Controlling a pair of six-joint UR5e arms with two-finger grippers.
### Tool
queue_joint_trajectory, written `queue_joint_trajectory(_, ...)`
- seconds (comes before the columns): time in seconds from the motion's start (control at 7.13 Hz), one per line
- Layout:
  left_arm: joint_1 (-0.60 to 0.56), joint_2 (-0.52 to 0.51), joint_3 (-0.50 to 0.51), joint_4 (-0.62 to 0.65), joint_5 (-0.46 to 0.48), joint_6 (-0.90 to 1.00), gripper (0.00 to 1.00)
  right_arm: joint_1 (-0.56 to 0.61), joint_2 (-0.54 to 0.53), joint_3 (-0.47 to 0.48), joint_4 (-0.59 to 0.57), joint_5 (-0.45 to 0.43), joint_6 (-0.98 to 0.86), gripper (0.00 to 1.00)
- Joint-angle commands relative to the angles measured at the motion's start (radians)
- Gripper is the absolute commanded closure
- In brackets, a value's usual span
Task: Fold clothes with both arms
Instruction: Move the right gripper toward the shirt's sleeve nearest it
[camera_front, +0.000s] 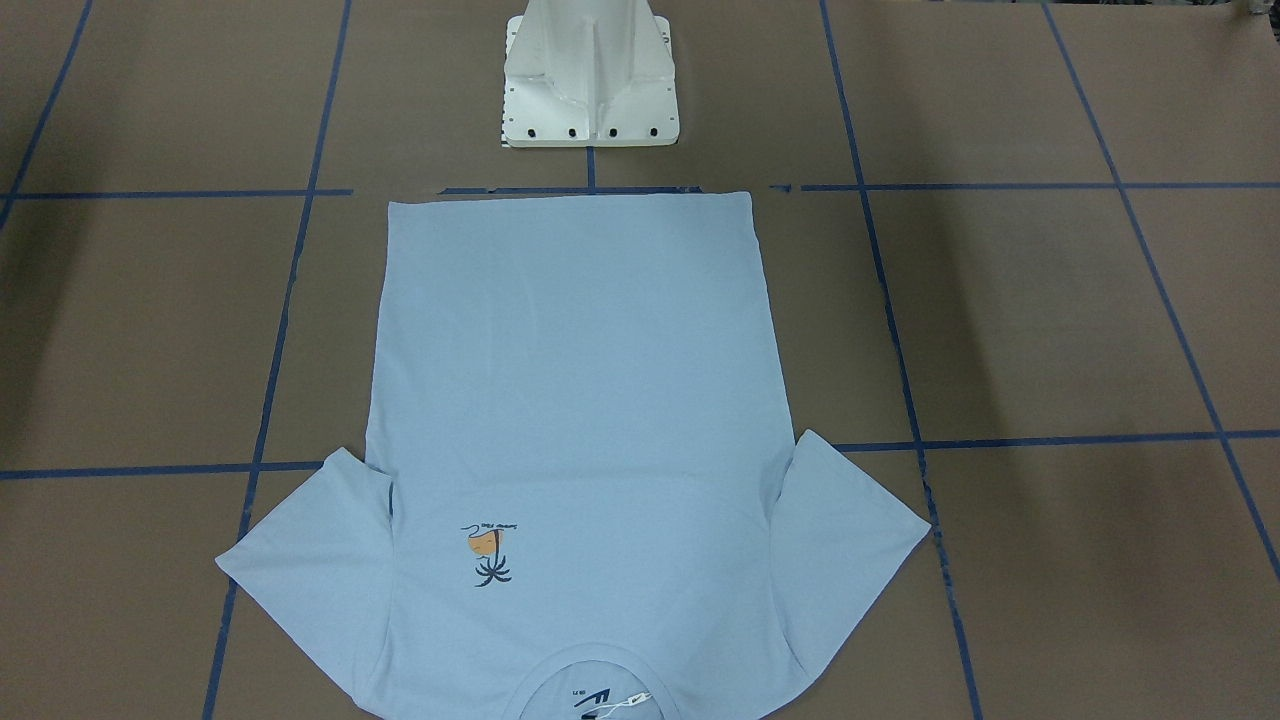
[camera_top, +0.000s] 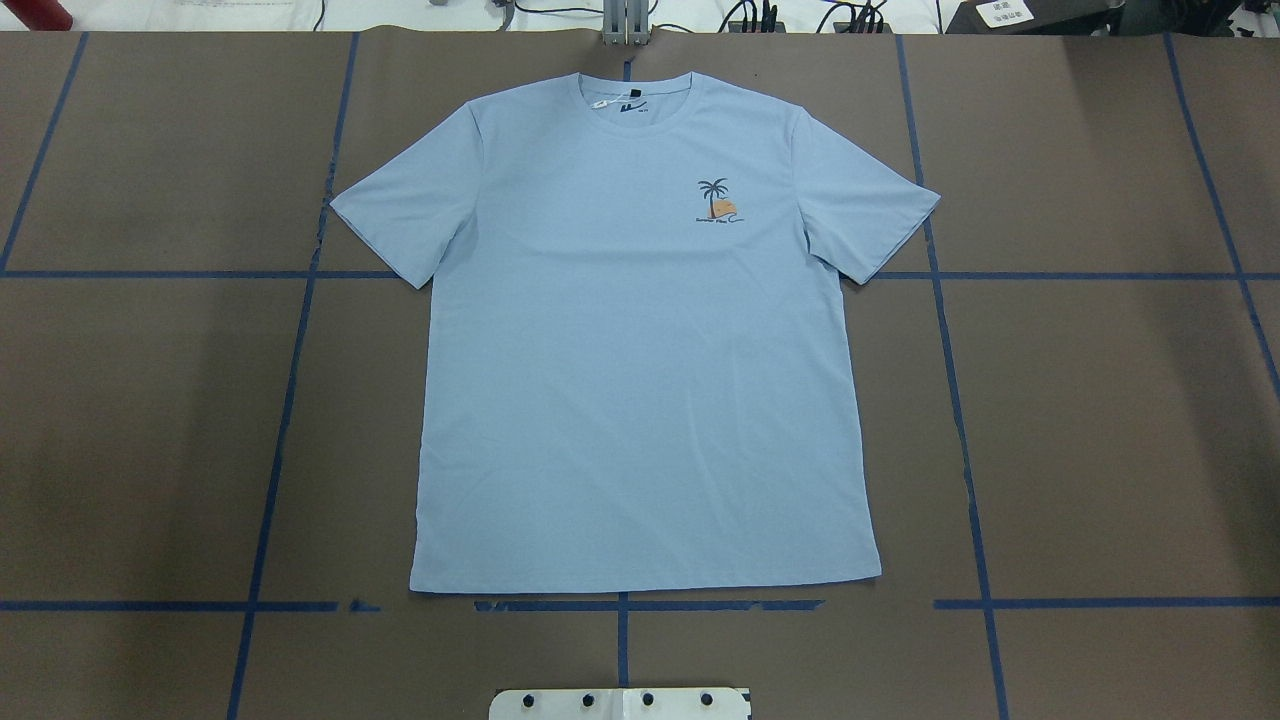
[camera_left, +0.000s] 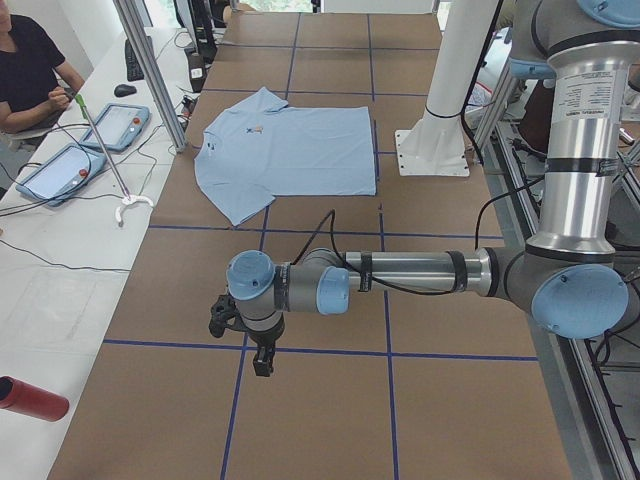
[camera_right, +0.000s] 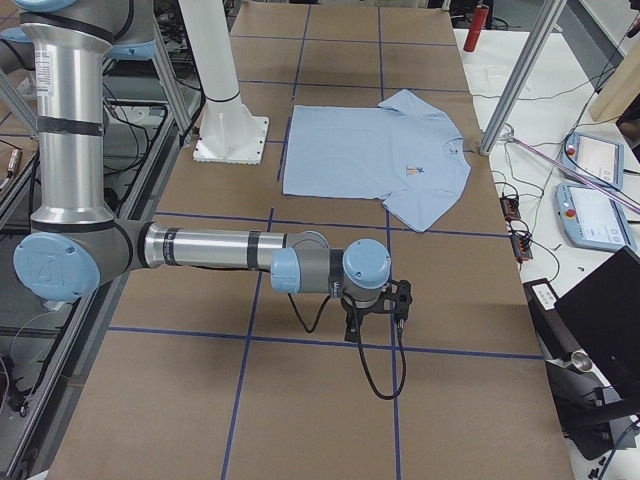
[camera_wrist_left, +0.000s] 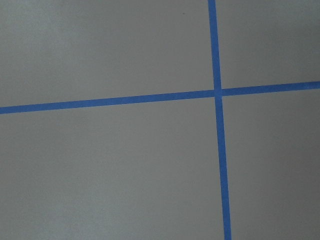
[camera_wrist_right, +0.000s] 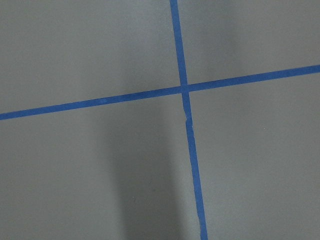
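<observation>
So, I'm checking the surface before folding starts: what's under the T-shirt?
The T-shirt lies flat on the brown table. A blue tape line runs in beneath it from both sides; the covered stretch and anything else beneath are hidden.

Brown table (camera_top: 1100, 420) crossed by blue tape lines (camera_top: 1100, 275).

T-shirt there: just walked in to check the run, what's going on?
The T-shirt lies flat and unfolded on the table, print up. Nothing is handling it: the left arm and right arm each reach over bare table at opposite ends, clear of it. No fold is made yet.
</observation>
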Motion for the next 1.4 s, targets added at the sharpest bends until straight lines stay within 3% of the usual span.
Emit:
queue_joint_trajectory(0.0,0.0,-0.001,-0.008,0.0,0.0,-0.002,0.0,0.0,0.006,0.008,0.0,-0.001,0.002,0.0)
queue_joint_trajectory(0.28,0.003,-0.02,-0.008,-0.003,0.0,-0.003,0.0,-0.001,0.011,0.0,0.0,0.004,0.017,0.0)
queue_joint_trajectory(0.56,0.025,-0.148,-0.004,-0.006,0.002,-0.009,0.0,-0.053,0.074,-0.023,0.079,0.002,0.017,0.0)
queue_joint_trajectory(0.7,0.039,-0.193,-0.02,-0.011,-0.002,-0.008,0.0,-0.084,0.101,-0.085,0.224,0.001,0.016,0.0)
queue_joint_trajectory(0.84,0.06,-0.213,-0.024,-0.076,-0.002,-0.008,0.0,-0.102,0.197,-0.223,0.371,0.001,0.043,0.0)
queue_joint_trajectory(1.12,0.108,-0.216,-0.028,-0.156,-0.066,-0.011,0.0,-0.196,0.372,-0.361,0.411,-0.009,0.121,0.0)
queue_joint_trajectory(1.26,0.109,-0.233,-0.039,-0.187,-0.066,-0.012,0.0,-0.255,0.423,-0.362,0.416,-0.045,0.123,0.0)
